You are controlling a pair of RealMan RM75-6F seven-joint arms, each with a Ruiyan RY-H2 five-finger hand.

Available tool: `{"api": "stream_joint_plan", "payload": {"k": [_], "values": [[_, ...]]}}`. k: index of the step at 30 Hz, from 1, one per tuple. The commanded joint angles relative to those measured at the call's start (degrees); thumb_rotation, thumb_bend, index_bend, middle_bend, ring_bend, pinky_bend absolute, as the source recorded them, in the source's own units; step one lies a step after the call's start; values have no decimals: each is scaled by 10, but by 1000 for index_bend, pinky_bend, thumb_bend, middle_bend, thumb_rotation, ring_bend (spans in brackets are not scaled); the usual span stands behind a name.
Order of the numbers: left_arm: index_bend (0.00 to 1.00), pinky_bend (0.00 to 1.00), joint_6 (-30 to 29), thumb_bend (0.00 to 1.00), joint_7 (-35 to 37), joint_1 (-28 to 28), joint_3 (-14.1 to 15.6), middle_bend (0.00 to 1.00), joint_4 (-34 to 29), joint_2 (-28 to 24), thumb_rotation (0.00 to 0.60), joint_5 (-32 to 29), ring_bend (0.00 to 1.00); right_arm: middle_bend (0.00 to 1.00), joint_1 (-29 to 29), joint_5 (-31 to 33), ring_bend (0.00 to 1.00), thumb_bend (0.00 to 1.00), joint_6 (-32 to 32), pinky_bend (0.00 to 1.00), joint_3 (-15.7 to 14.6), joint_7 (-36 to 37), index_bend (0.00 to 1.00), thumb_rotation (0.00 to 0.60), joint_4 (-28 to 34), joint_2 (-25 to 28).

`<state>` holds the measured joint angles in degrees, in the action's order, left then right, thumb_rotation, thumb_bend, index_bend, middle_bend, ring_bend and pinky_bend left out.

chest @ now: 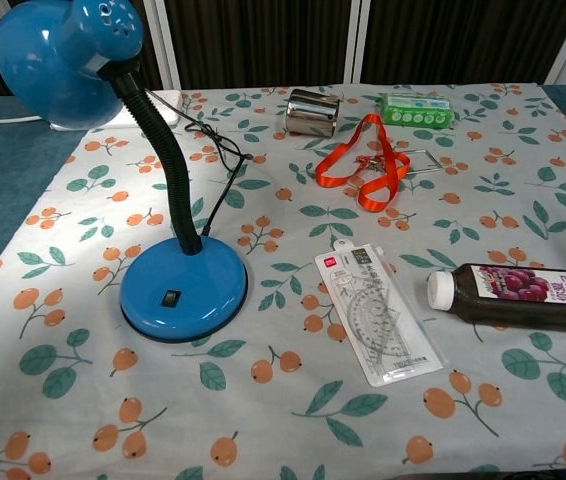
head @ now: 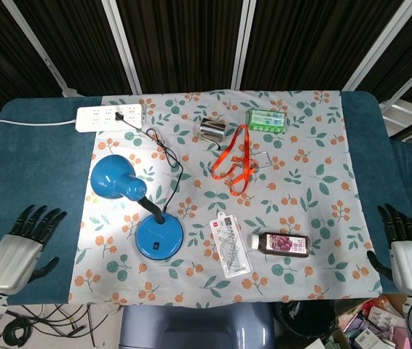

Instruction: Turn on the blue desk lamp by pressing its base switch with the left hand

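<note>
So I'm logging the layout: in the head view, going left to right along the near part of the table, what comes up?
Left hand → blue desk lamp base → ruler packet → juice bottle → right hand.

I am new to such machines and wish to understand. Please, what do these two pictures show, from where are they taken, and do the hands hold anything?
This is a robot with two arms, each ending in a hand with fingers. One camera looks down from its head, one looks forward from its chest.

The head view shows the left hand and the right hand at the table's two sides, fingers spread, holding nothing. The chest view shows neither.

On the flowered cloth stand a blue desk lamp with a switch on its base, a juice bottle, a ruler set, an orange lanyard, a metal cup and a green box. A power strip lies behind.
</note>
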<state>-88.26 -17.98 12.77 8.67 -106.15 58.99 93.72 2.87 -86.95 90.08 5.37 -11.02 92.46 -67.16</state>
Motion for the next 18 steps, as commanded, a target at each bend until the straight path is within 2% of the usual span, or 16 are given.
{"api": "stream_joint_plan", "payload": {"k": [1, 8, 18], "values": [[28, 38, -35, 235, 36, -25, -24, 83, 39, 25, 600, -31, 28, 56, 0, 1, 119, 162, 0, 161, 0, 1, 4, 600, 0, 0], [36, 31, -39, 235, 66, -46, -48, 82, 100, 49, 600, -78, 2, 56, -1, 5, 119, 163, 1, 161, 3, 5, 4, 600, 0, 2], [35, 31, -30, 235, 99, -50, -69, 79, 119, 47, 600, -93, 2, 56, 0, 0, 119, 162, 0, 161, 1, 6, 4, 600, 0, 3]]}}
